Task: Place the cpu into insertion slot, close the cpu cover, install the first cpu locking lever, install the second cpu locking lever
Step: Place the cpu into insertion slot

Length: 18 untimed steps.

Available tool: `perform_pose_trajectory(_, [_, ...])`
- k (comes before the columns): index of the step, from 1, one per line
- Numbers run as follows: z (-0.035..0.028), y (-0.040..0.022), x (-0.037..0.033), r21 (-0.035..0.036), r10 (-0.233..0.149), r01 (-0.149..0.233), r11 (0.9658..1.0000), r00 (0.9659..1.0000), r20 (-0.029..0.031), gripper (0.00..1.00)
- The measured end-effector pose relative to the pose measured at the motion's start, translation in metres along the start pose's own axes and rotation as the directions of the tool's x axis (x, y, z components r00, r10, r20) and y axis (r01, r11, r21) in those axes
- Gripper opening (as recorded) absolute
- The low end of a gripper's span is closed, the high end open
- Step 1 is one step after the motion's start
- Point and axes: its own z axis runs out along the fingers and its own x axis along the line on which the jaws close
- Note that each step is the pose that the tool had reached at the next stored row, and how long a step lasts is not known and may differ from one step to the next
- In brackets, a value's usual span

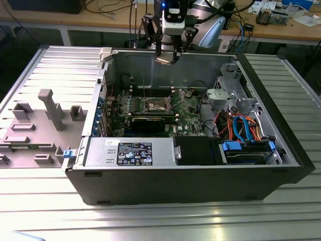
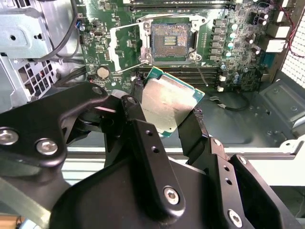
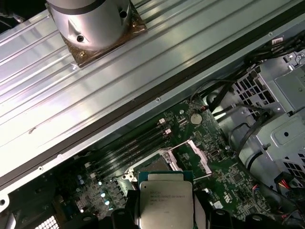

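The cpu (image 2: 169, 95) is pinched by its edges between the fingers (image 2: 190, 131) of the gripper (image 2: 167, 102) and is held in the air near the far wall of the open computer case (image 1: 200, 175), which is set on the desk (image 1: 150, 221). Beyond it, on the green board (image 2: 214, 57), the insertion slot (image 2: 170, 42) is seen bare, with the cpu cover (image 2: 126, 47) raised open beside it.

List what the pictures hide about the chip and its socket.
Silver-grey square cpu: cut off by the picture edge in the first wrist view, flanks covered by the black jaws; underside faces away in both wrist views.
Dark-centred square insertion slot: contacts too small in the exterior view; partly behind the cpu in the first wrist view.
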Motion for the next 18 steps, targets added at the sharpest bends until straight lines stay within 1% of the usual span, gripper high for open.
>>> perform_pose_trajectory(13, [0.0000,0.0000,0.0001,-0.0001,0.005,-0.005,1.0000,1.0000,0.0005,0.54])
perform_pose_trajectory(15, [0.0000,0.0000,0.0001,-0.0003,0.017,-0.017,0.9999,0.9999,0.0015,0.54])
perform_pose_trajectory(16, [0.0001,0.0000,0.0001,-0.0007,0.033,-0.033,0.9995,0.9995,0.0030,0.54])
perform_pose_trajectory(18, [0.0002,0.0000,0.0001,-0.0012,0.054,-0.054,0.9986,0.9986,0.0048,0.54])
